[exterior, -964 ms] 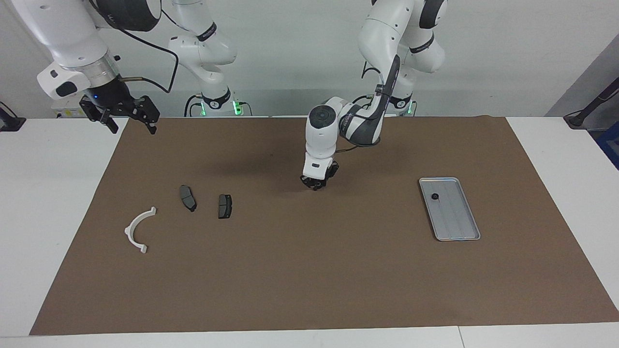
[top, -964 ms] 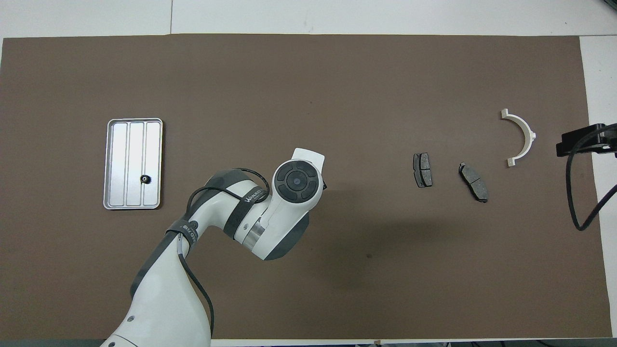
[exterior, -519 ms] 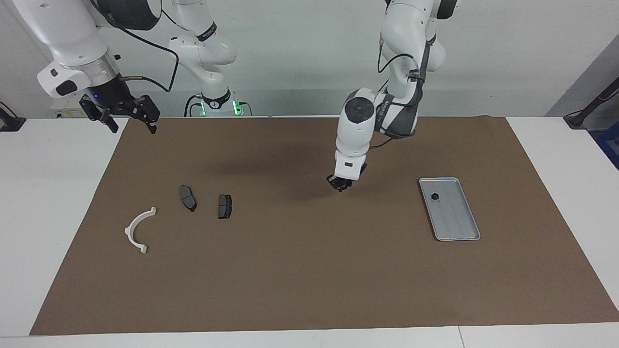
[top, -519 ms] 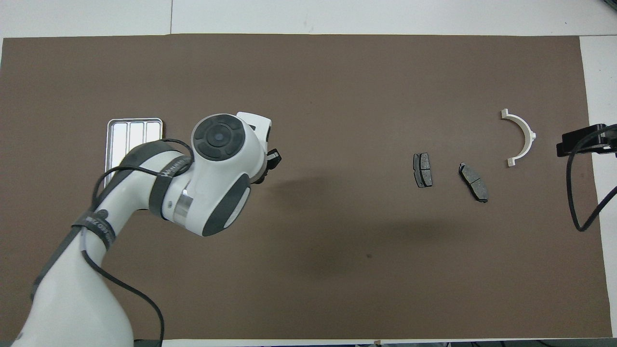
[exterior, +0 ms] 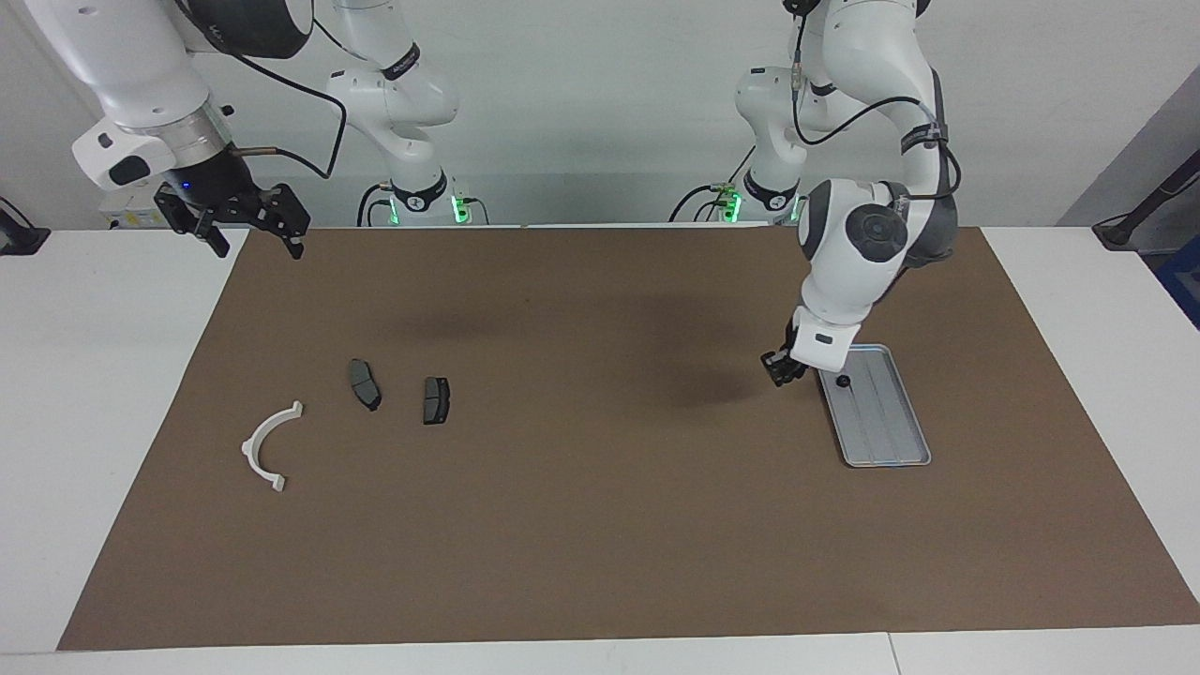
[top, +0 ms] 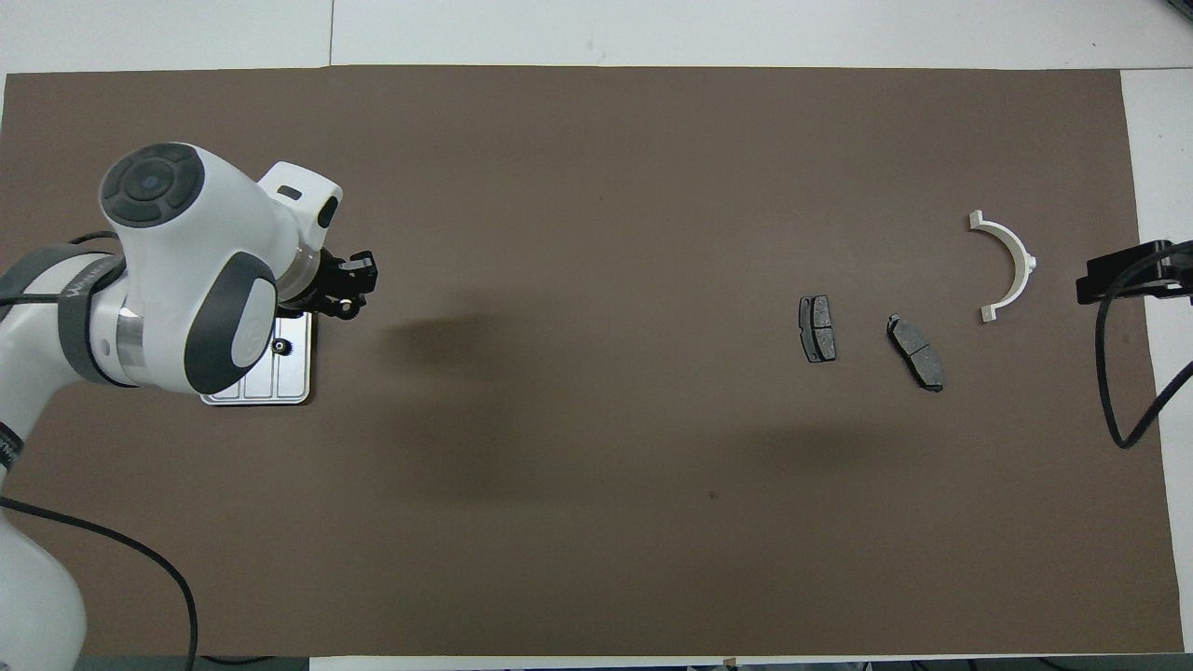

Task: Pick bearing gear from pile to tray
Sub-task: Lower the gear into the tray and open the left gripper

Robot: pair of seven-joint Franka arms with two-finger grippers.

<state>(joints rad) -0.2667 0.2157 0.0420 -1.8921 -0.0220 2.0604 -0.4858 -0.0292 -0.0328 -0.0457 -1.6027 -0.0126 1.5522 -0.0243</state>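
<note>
On the silver tray, toward the left arm's end of the surface, we count one small black gear. Our left gripper hangs over the tray's edge, its jaws drawn close; what they pinch, we cannot tell. Toward the right arm's end lie two dark brake pads and one white arc. Our right gripper waits, jaws spread.
</note>
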